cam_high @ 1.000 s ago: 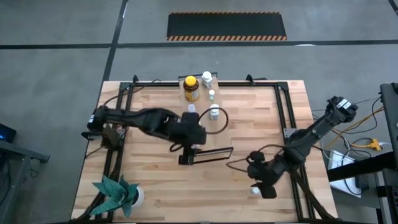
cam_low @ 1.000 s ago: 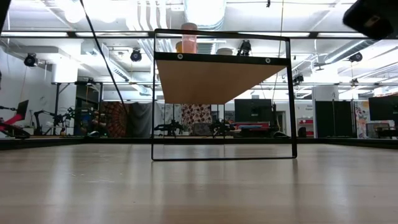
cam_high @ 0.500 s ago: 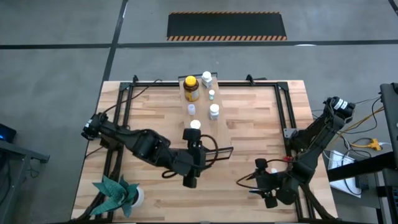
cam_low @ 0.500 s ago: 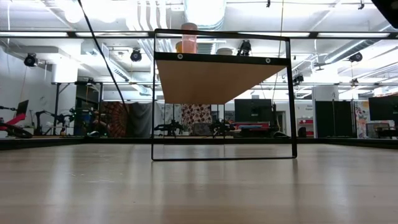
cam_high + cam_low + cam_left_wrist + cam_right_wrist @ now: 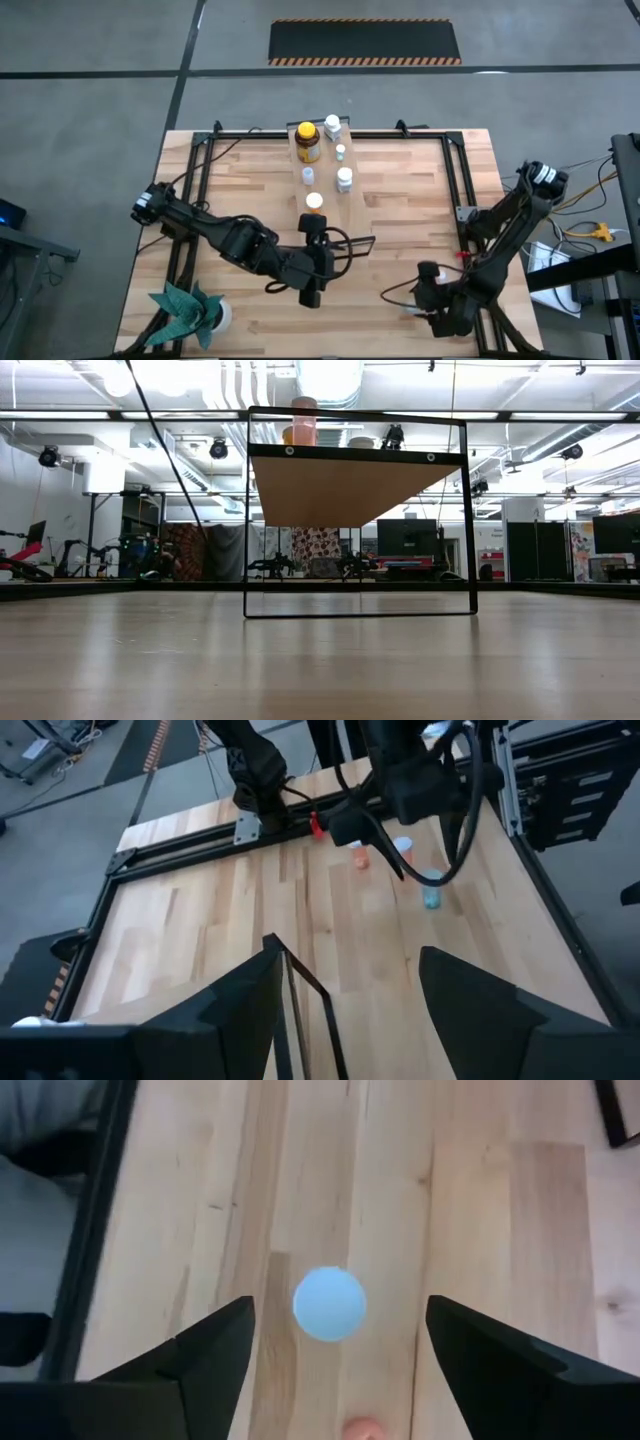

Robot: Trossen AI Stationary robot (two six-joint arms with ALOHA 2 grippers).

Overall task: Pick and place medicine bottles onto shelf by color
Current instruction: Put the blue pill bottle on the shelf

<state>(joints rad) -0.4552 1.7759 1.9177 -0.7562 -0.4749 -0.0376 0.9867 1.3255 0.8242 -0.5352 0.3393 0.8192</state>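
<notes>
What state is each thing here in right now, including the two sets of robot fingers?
Left gripper: fingers open, empty.
Right gripper: fingers open, above the blue-capped bottle.
Blue-capped bottle: upright on the table, ungrasped.
Amber bottle: upright, capped.
Shelf: holds bottles on top.

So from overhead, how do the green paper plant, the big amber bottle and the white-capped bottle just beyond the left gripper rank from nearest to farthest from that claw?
From the left gripper:
1. White-capped bottle, straight beyond it toward the table's middle.
2. Big amber bottle, by the far edge.
3. Green paper plant, at the near-left corner.
</notes>
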